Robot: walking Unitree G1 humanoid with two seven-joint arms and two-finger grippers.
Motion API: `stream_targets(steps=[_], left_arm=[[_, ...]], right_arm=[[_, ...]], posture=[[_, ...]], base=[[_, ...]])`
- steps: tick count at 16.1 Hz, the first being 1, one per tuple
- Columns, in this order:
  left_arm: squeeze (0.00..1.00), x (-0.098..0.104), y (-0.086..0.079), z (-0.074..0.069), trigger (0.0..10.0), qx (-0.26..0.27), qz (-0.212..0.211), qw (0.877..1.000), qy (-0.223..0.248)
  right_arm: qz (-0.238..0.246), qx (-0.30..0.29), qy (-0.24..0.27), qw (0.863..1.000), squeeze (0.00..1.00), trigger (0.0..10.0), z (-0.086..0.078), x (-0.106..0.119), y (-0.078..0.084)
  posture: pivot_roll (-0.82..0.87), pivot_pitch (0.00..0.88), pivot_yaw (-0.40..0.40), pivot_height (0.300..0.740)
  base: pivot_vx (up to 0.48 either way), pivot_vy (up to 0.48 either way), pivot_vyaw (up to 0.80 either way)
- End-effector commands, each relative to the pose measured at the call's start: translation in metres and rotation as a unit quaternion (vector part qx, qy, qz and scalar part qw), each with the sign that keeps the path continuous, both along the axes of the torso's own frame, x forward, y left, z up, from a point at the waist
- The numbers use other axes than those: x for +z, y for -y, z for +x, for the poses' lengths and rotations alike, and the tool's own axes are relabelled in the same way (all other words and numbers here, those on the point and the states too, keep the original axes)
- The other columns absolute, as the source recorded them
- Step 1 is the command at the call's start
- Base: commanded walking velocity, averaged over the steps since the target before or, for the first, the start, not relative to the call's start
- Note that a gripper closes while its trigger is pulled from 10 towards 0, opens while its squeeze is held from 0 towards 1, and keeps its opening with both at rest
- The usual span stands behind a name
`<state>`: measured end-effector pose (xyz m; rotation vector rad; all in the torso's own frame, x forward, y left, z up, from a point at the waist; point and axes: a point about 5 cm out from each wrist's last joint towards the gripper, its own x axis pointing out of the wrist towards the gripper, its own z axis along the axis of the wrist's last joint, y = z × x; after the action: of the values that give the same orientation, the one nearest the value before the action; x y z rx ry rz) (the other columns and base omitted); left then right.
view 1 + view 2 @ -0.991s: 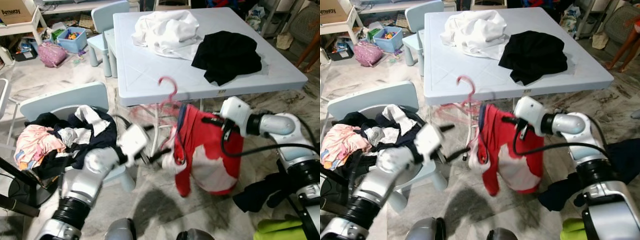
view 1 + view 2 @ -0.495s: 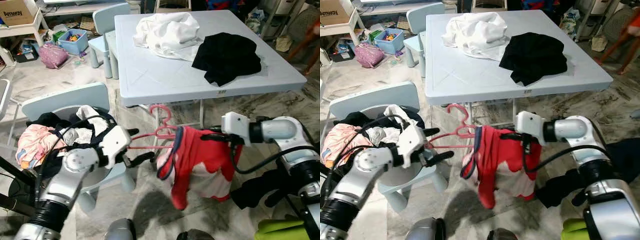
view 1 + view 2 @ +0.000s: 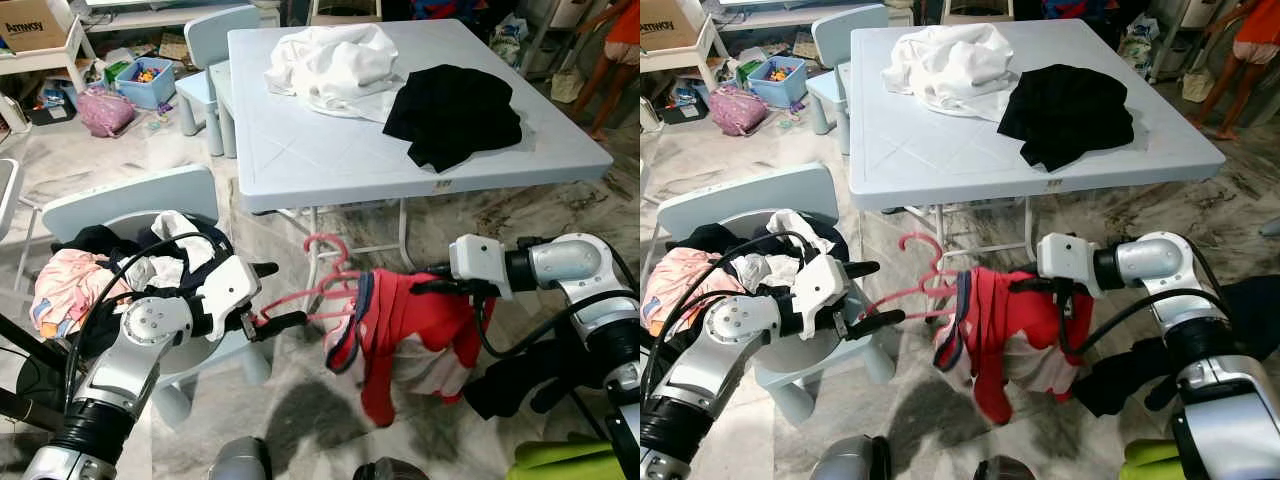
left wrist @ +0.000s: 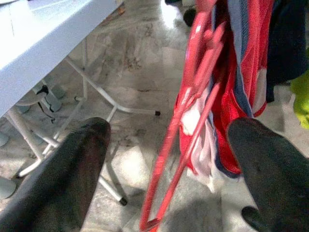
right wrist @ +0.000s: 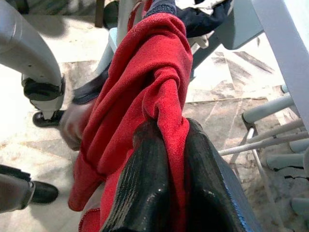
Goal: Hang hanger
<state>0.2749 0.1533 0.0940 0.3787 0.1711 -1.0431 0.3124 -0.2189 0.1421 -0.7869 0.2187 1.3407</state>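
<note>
1. Left gripper (image 3: 268,296): hovering in front of the table's near edge, low, just beside the small chair. Its two black fingers (image 4: 72,169) are standing wide apart, with the bottom end of the hanger lying in the gap between them; whether either finger is touching it cannot be told.
2. Hanger (image 3: 325,272): pink plastic, hanging in the air below the table's near edge, between the two grippers. Its hook is pointing up toward the table edge and its far end is running into the garment.
3. Red garment (image 3: 405,325): red with white patches and a dark blue neckline, draping from the hanger and sagging toward the floor.
4. Right gripper (image 5: 166,145): holding out in front of the table's near right corner, its fingers pinching a fold of the red garment tightly between them.
5. Table (image 3: 300,150): pale blue, square. A white heap of clothing (image 3: 330,60) is lying near its far edge and a black garment (image 3: 455,110) toward its right edge.
6. Small chair (image 3: 125,205): pale blue, standing off the table's near left corner, its seat piled with mixed clothes (image 3: 110,275).
7. Floor (image 3: 300,410): marbled grey stone, carrying a pink bag (image 3: 103,106) and a blue toy bin (image 3: 147,77) off the table's far left corner.
8. Person's legs (image 3: 610,60): standing beyond the table's far right corner.
</note>
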Motion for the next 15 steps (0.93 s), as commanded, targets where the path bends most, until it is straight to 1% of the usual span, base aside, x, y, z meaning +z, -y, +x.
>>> stream_targets(steps=[1, 2, 3, 4, 8, 13, 15], left_arm=[[0.0, 0.0, -0.001, 0.001, 0.7, -0.005, 0.012, 1.0, 0.004], [0.0, -0.005, 0.0, -0.002, 0.0, -0.015, 0.021, 1.0, 0.0], [0.0, -0.008, 0.001, -0.003, 0.0, -0.015, 0.025, 1.0, -0.002], [0.0, -0.008, 0.001, -0.003, 0.0, -0.015, 0.025, 1.0, -0.003], [0.0, -0.014, 0.007, -0.004, 0.0, -0.024, 0.022, 0.999, -0.001], [0.0, -0.013, 0.005, 0.001, 0.0, -0.021, 0.022, 1.0, -0.003], [0.0, -0.012, 0.006, 0.004, 0.0, -0.022, 0.019, 1.0, 0.0]], right_arm=[[-0.009, 0.019, 0.01, 1.0, 0.0, 10.0, 0.0, 0.006, 0.0], [0.011, 0.026, 0.006, 1.0, 0.0, 10.0, 0.0, 0.01, -0.002], [0.023, 0.033, 0.003, 0.999, 0.0, 10.0, -0.001, 0.015, -0.004], [0.024, 0.034, 0.002, 0.999, 0.0, 10.0, -0.001, 0.016, -0.004], [0.031, 0.066, 0.006, 0.997, 0.0, 10.0, -0.002, 0.03, -0.009], [0.021, 0.076, 0.015, 0.997, 0.0, 10.0, -0.002, 0.029, -0.011], [0.023, 0.079, 0.02, 0.996, 0.0, 10.0, -0.002, 0.028, -0.014]], posture=[[-0.04, 0.036, -0.011, 0.74], [-0.04, 0.038, -0.01, 0.74], [-0.04, 0.038, -0.01, 0.74], [-0.04, 0.038, -0.01, 0.74], [-0.05, 0.037, -0.013, 0.74], [-0.05, 0.036, -0.015, 0.74], [-0.05, 0.036, -0.015, 0.74]], base=[[0.0, 0.0, 0.0], [0.0, 0.0, 0.0], [0.0, 0.0, 0.0], [0.0, 0.0, 0.0], [0.0, 0.0, 0.0], [0.0, 0.0, 0.0], [0.0, 0.0, 0.0]])
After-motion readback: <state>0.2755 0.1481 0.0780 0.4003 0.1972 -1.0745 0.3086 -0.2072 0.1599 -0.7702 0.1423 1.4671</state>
